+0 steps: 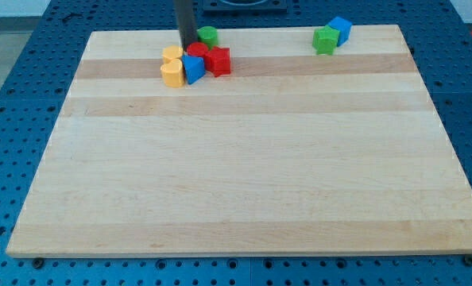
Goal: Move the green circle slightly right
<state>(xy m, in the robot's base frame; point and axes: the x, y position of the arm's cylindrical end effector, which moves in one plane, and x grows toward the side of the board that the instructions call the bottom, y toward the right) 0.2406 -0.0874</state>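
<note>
The green circle (209, 36) lies near the top edge of the wooden board (244, 159), left of centre. My tip (187, 45) stands just left of it, close to or touching its left side; contact cannot be told. Right below the tip sits a tight cluster: a red round block (197, 51), a red star-like block (218, 61), a blue block (193, 68) and two yellow blocks (172, 54) (172, 73).
A green star-like block (325, 40) and a blue cube (340, 29) sit touching near the board's top right. The board's top edge runs just behind the green circle. A blue perforated table surrounds the board.
</note>
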